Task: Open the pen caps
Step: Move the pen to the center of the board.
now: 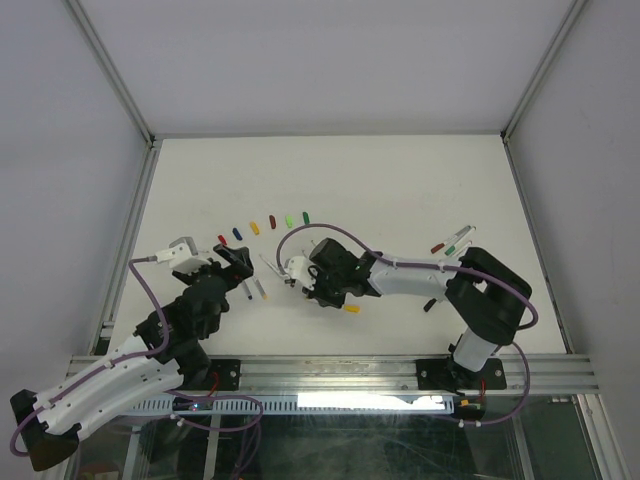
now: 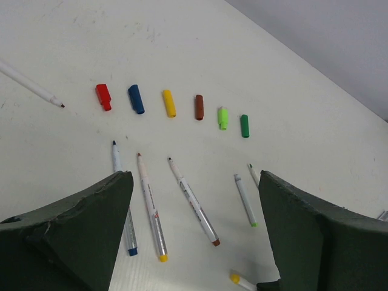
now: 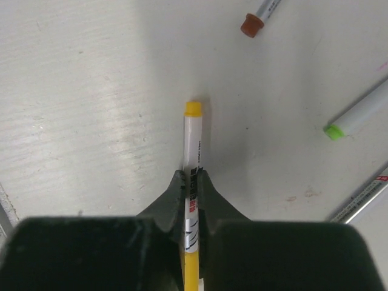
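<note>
Gripping white pen [image 3: 193, 136] with yellow ends: right gripper [image 3: 193, 177], jaws pinched tight on barrel. Grip is plain only in right wrist view; in top view the wrist hides it. Left wrist view: jaws of left gripper [image 2: 194, 177] spread wide, holding nothing, uncapped pens [image 2: 193, 200] lying on table between fingers, lower frame. Same view, upper middle: pen caps [image 2: 169, 103] in row, red, blue, yellow, maroon, light green, green, none touching. Top view shows row [image 1: 263, 225] as arc above both grippers, plus more pens [image 1: 452, 240] at right of frame.

Yellow-ended pen [image 3: 193, 140], loose pens [image 2: 151, 209], white table [image 2: 254, 48]
</note>
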Controlling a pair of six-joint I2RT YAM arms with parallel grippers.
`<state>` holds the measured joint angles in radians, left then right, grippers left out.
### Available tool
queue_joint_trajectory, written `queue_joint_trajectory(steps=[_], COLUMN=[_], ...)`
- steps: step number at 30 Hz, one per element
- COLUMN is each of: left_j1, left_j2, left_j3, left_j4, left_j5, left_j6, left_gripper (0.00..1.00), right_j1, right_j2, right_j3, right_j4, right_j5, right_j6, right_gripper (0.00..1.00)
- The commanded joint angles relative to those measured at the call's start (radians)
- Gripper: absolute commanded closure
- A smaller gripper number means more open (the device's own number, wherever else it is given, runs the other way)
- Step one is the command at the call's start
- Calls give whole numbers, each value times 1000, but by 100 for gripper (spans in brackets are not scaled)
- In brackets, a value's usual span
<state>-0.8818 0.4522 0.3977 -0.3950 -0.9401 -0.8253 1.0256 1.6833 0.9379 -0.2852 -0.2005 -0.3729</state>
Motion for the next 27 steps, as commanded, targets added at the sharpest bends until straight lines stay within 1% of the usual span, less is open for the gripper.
queue_joint_trajectory(steps=[1,4,7,10,14,16,18,20,23,27], left_j1=[6,5,6,6,6,6,6,5,6,6], left_j2=[-17,-14,-12,-12,-10,-5,-2,1,11,42], left_j3=[32,29,25,16,-8,-20,-36,-56,-83,-136], left_j4=[60,76,93,121,193,238,287,346,422,571], left_j5=[15,25,35,48,90,136,195,280,384,542], left_j6=[36,46,56,69,97,128,157,194,241,323], left_gripper=[14,14,14,14,14,14,14,14,14,14], right_j1=[7,-7,-42,-118,-231,-269,-323,-352,-396,-449], right_j2=[5,-33,-53,-93,-141,-145,-134,-111,-103,-177], right_j3=[-28,-44,-66,-113,-144,-127,-82,-45,-8,11], right_j4=[-187,-267,-364,-420,-443,-448,-451,-463,-494,-529], right_j5=[52,-8,-20,-14,7,4,-12,-23,-64,-169], right_j6=[-50,-145,-293,-472,-714,-799,-836,-853,-861,-839], right_gripper=[100,100,100,100,100,94,87,81,69,57])
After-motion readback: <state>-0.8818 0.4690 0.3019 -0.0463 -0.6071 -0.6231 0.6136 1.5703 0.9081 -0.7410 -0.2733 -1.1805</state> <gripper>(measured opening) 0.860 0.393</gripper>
